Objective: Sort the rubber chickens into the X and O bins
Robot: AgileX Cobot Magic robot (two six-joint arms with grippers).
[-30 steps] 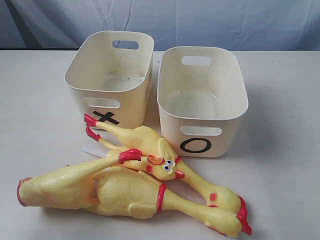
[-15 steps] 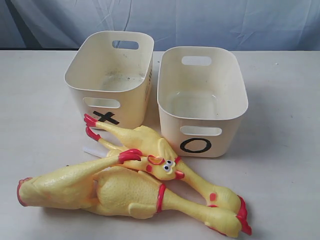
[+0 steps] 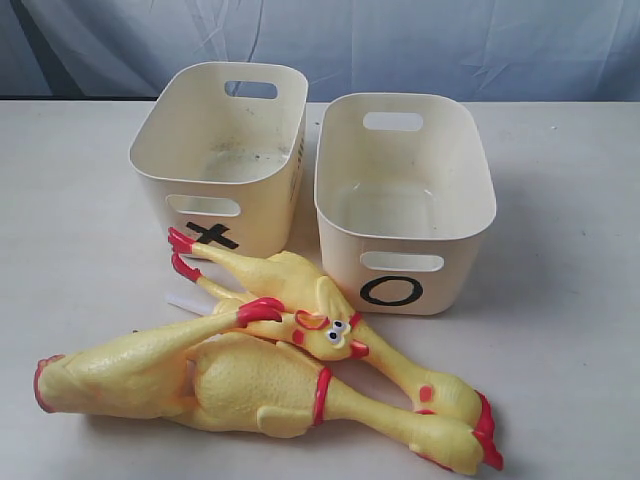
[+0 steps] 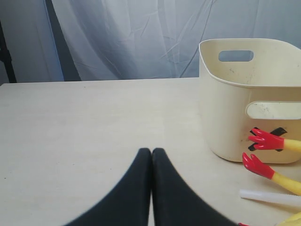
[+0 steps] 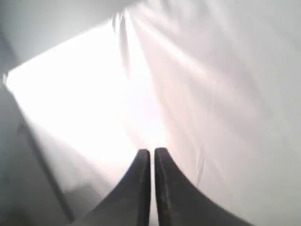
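Note:
Three yellow rubber chickens lie piled at the table's front. A plump chicken lies at the left, and a second plump one stretches its neck to the right. A slim chicken has red feet against the X bin; a chicken's head shows in the middle. The O bin stands to the right of the X bin; both look empty. My left gripper is shut on nothing, low over bare table, beside the X bin and the red feet. My right gripper is shut, facing blurred white cloth. Neither gripper shows in the exterior view.
A small white tube lies on the table by the chickens' feet, also visible under the slim chicken's legs. Pale blue-white cloth hangs behind the cream table.

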